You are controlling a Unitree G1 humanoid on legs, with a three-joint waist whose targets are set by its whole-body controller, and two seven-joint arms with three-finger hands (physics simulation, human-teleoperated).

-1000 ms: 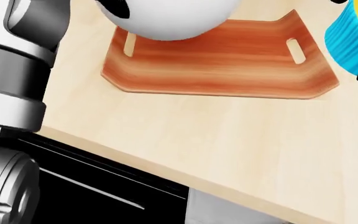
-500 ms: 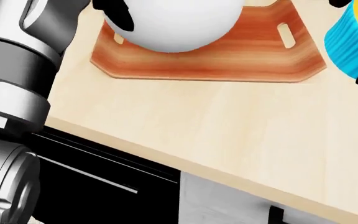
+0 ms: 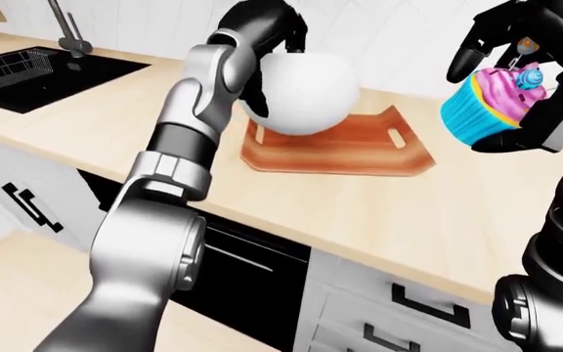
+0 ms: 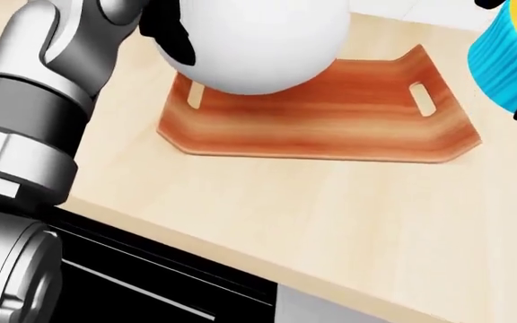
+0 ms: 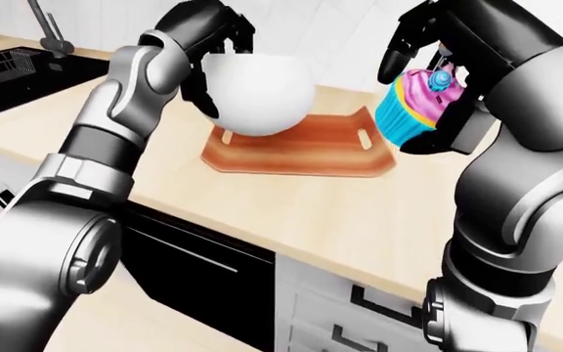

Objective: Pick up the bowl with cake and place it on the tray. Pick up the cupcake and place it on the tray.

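Your black three-finger left hand [image 3: 262,29] grips the round white bowl [image 3: 306,92] by its rim, holding it above the left end of the reddish-brown wooden tray [image 4: 330,121] with slot handles; its contents are hidden from these angles. Your right hand [image 5: 447,44] is closed around the cupcake with a blue wrapper and pink frosting [image 5: 414,106] — held up to the right of the tray, above the pale wooden countertop [image 4: 330,222] and well apart from the bowl.
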